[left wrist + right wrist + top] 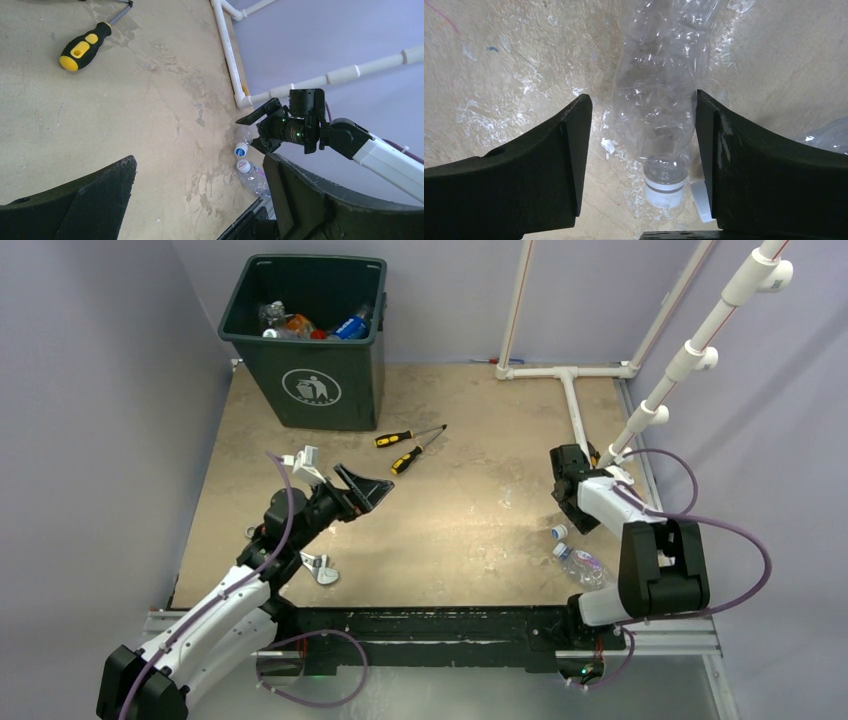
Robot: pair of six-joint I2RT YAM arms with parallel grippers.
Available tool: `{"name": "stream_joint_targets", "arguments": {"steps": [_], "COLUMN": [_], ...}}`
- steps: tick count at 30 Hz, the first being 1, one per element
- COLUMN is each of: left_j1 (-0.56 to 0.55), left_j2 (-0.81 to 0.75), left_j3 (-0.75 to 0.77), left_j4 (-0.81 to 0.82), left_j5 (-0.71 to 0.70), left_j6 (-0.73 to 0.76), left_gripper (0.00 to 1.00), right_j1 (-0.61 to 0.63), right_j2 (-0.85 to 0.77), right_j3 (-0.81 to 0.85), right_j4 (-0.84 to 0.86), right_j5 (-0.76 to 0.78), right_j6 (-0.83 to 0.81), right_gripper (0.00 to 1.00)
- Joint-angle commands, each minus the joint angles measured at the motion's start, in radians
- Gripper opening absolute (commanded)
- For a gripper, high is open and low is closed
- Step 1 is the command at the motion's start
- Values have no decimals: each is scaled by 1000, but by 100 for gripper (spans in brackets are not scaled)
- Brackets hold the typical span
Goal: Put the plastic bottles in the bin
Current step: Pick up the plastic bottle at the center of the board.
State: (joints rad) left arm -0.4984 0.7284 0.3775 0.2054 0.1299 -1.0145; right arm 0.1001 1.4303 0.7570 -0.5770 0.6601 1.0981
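Observation:
The dark green bin [305, 390] stands at the back left with several plastic bottles [350, 326] inside. Two more clear bottles lie at the right edge. My right gripper [567, 502] [640, 97] points down over the farther one [659, 95] [241, 149]. Its jaws straddle the body: the right finger touches the plastic, and a gap shows beside the left finger. The nearer bottle [578, 565] [252, 177] has a white cap and lies free beside it. My left gripper [365, 488] [200, 159] hangs wide open and holds nothing above the middle of the table.
Two yellow-and-black screwdrivers [410, 445] [82, 46] lie in front of the bin. A metal tool [320, 568] rests near the left arm's base. White pipes [570, 390] run along the back right and the right wall.

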Motion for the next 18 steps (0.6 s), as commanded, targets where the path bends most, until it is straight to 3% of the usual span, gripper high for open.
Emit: {"name": "stream_joint_targets", "arguments": {"steps": [1, 11, 18], "left_j1": [-9, -12, -12], "left_j2": [5, -2, -12], "left_j3": [-13, -16, -13], "left_j4": [74, 77, 71], "left_j5": [2, 8, 8], "left_j6": [-26, -33, -42], "left_gripper": [99, 99, 99], "right_j1": [-3, -1, 35], "right_j2": [18, -83, -324], "right_j3": [0, -44, -87], "right_j4": [47, 51, -4], "right_j5": [-39, -33, -126], "right_j6": [-21, -54, -112], "right_gripper": [70, 46, 39]}}
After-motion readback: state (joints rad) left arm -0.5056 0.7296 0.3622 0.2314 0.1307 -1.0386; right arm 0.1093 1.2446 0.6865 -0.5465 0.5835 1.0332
